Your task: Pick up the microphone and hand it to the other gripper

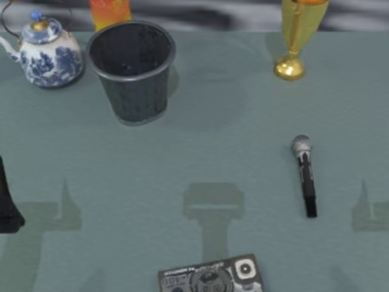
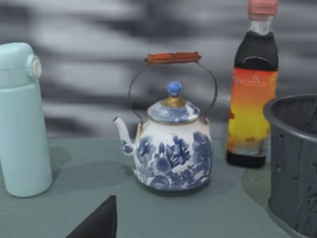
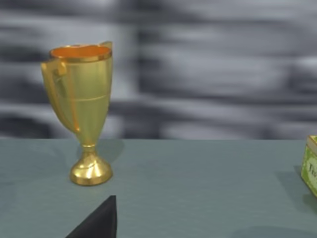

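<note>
One mic (image 1: 304, 175) lies flat on the table (image 1: 243, 121), toward the right side, its mesh head pointing to the far edge and its black handle toward the near edge; nothing touches it. Of the left arm (image 1: 8, 204) only a dark piece shows at the table's left edge, well apart from the mic, and I cannot tell how its fingers stand. The right arm is out of the top view, so its claw's state cannot be told either. Along the far edge stand a teapot (image 1: 47, 53), a bottle (image 1: 110, 12), a dark bin (image 1: 132, 68) and a gold cup (image 1: 298, 36). A printed box (image 1: 213, 277) sits at the near edge.
</note>
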You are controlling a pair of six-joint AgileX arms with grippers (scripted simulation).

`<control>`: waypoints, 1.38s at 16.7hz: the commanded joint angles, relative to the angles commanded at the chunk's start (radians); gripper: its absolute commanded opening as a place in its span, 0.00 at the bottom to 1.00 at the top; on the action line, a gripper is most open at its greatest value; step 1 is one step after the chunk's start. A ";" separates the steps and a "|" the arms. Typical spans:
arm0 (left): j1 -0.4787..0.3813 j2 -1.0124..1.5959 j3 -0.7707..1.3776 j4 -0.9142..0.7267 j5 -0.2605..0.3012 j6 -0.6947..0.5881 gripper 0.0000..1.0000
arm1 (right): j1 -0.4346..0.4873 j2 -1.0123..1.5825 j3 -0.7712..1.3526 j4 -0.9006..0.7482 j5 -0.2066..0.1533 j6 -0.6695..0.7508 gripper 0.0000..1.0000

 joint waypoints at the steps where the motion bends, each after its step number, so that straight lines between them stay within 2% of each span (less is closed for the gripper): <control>1: 0.000 0.000 0.000 0.000 0.000 0.000 1.00 | 0.000 0.000 0.000 0.000 0.000 0.000 1.00; 5: 0.000 0.000 0.000 0.000 0.000 0.000 1.00 | 0.020 0.062 0.059 -0.039 0.002 0.020 1.00; 9: 0.000 0.000 0.000 0.000 0.000 0.000 1.00 | 0.079 0.294 0.250 -0.165 0.012 0.084 1.00; 18: 0.000 0.000 0.000 0.000 0.000 0.000 1.00 | 0.272 1.240 0.847 -0.603 0.048 0.290 1.00; 23: 0.000 0.000 0.000 0.000 0.000 0.000 1.00 | 0.370 1.659 1.149 -0.812 0.062 0.392 1.00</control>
